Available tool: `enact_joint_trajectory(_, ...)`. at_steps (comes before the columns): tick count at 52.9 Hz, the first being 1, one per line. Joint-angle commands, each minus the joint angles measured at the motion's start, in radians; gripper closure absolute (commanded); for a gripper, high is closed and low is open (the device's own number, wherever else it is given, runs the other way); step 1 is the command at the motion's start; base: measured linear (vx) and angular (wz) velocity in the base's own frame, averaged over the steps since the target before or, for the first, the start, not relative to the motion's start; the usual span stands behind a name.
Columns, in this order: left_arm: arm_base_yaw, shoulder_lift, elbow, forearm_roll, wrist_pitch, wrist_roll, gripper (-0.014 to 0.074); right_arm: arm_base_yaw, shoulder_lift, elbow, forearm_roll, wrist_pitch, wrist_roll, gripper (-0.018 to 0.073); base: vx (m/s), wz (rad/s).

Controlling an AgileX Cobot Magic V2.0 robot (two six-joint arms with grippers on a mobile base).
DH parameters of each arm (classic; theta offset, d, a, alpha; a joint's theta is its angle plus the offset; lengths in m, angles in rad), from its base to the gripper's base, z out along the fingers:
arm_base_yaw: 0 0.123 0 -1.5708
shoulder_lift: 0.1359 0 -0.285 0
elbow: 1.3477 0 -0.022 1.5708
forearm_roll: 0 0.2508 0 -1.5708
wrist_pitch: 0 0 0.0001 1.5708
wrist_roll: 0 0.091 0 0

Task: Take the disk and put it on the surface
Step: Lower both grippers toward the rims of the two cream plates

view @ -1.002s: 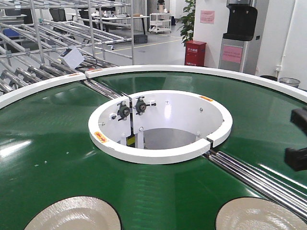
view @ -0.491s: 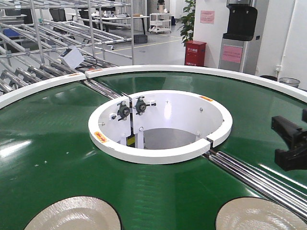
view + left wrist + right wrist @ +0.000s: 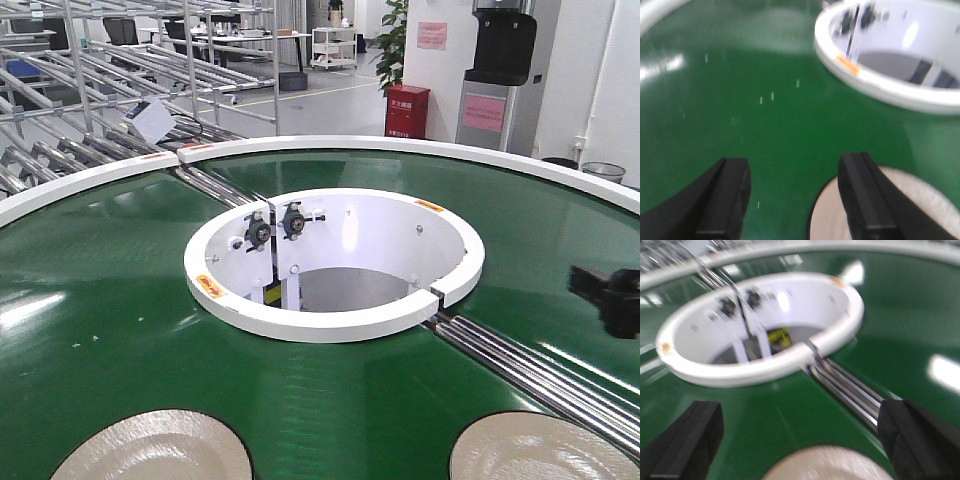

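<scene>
**Item 1.** Green conveyor belt (image 3: 100, 300): ring-shaped and fills most of the front view. A white inner ring (image 3: 330, 322) sits at centre frame, and steel rollers (image 3: 530, 365) run toward the lower right.

**Item 2.** Lower-left disk (image 3: 150, 450): pale and round, lying flat on the belt. The bottom edge of the front view cuts it off.

**Item 3.** Lower-right disk (image 3: 545, 450): the same kind, flat on the belt near the rollers, and cut off the same way.

**Item 4.** Left gripper (image 3: 795, 200): 2 black fingers (image 3: 722, 200) at the bottom of the left wrist view.
- They are spread wide and hold nothing, with bare belt between them.
- A disk edge (image 3: 930, 215) shows at the lower right, partly behind the finger on that side. It is probably the lower-left disk.

**Item 5.** Right gripper (image 3: 800, 440): 2 black fingers (image 3: 685, 445) in the bottom corners of the blurred right wrist view.
- They are spread wide and hold nothing.
- The lower-right disk (image 3: 825, 462) lies at bottom centre, between them in the frame.
- In the front view this gripper (image 3: 605, 298) is a blurred black shape at the right edge, over the belt.
</scene>
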Motion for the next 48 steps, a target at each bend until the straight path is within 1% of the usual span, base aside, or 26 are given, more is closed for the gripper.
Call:
enact_joint_trajectory(1,-0.006,0.056,-0.057,-0.018,0.028,0.041,0.0097,-0.1,0.045,-0.075,0.03,0.047,0.008,-0.0078,0.0,0.0)
enact_joint_trajectory(3,-0.006,0.094,-0.061,-0.047,0.038,0.059,0.0097,-0.131,0.065,-0.082,0.042,0.055,0.009,-0.0069,0.0,0.0)
enact_joint_trajectory(6,-0.006,0.137,-0.061,-0.12,0.039,0.098,0.0097,-0.172,0.099,-0.083,0.068,0.052,0.008,-0.0059,0.0,0.0)
enact_joint_trajectory(9,-0.006,0.199,-0.061,-0.223,0.039,0.176,0.0099,-0.202,0.139,-0.083,0.108,0.055,-0.008,-0.005,0.0,0.0)
enact_joint_trajectory(11,-0.006,0.243,-0.061,-0.338,0.043,0.242,0.0106,-0.221,0.178,-0.083,0.141,0.062,-0.029,-0.0044,0.0,0.0)
enact_joint_trajectory(12,-0.006,0.258,-0.061,-0.372,0.046,0.266,0.0107,-0.23,0.19,-0.083,0.152,0.065,-0.039,-0.0042,0.0,0.0)
enact_joint_trajectory(13,-0.006,0.288,-0.061,-0.423,0.051,0.317,0.011,-0.236,0.209,-0.083,0.17,0.07,-0.057,-0.0041,0.0,0.0)
enact_joint_trajectory(14,-0.006,0.302,-0.061,-0.457,0.055,0.342,0.0113,-0.244,0.221,-0.083,0.189,0.079,-0.076,-0.0041,0.0,0.0)
enact_joint_trajectory(17,-0.006,0.365,-0.061,-0.594,0.079,0.453,0.0117,-0.267,0.273,-0.083,0.243,0.107,-0.138,-0.0039,0.0,0.0)
enact_joint_trajectory(18,-0.003,0.378,-0.061,-0.627,0.089,0.474,0.0117,-0.276,0.292,-0.083,0.266,0.116,-0.161,-0.0039,0.0,0.0)
enact_joint_trajectory(19,0.0,0.396,-0.061,-0.647,0.096,0.504,0.0117,-0.285,0.311,-0.083,0.289,0.129,-0.182,-0.0039,0.0,0.0)
enact_joint_trajectory(21,0.013,0.422,-0.061,-0.69,0.12,0.537,0.0117,-0.306,0.348,-0.083,0.331,0.152,-0.223,-0.0038,0.0,0.0)
enact_joint_trajectory(25,0.057,0.458,-0.061,-0.709,0.143,0.573,0.0118,-0.341,0.403,-0.083,0.44,0.185,-0.297,-0.0035,0.0,0.0)
enact_joint_trajectory(31,0.149,0.464,-0.061,-0.704,0.139,0.578,0.0117,-0.397,0.461,-0.083,0.61,0.22,-0.423,-0.0035,0.0,0.0)
enact_joint_trajectory(37,0.236,0.48,-0.061,-0.705,0.166,0.61,0.0117,-0.428,0.487,-0.083,0.721,0.215,-0.502,-0.0035,0.0,0.0)
enact_joint_trajectory(40,0.25,0.505,-0.061,-0.714,0.186,0.612,0.0117,-0.437,0.497,-0.083,0.76,0.208,-0.527,-0.0035,0.0,0.0)
enact_joint_trajectory(43,0.251,0.538,-0.061,-0.721,0.19,0.634,0.0117,-0.44,0.503,-0.083,0.774,0.203,-0.543,-0.0035,0.0,0.0)
enact_joint_trajectory(46,0.249,0.57,-0.061,-0.746,0.194,0.67,0.0117,-0.442,0.505,-0.083,0.781,0.2,-0.553,-0.0035,0.0,0.0)
enact_joint_trajectory(48,0.249,0.594,-0.061,-0.779,0.2,0.701,0.0117,-0.442,0.507,-0.083,0.781,0.197,-0.555,-0.0035,0.0,0.0)
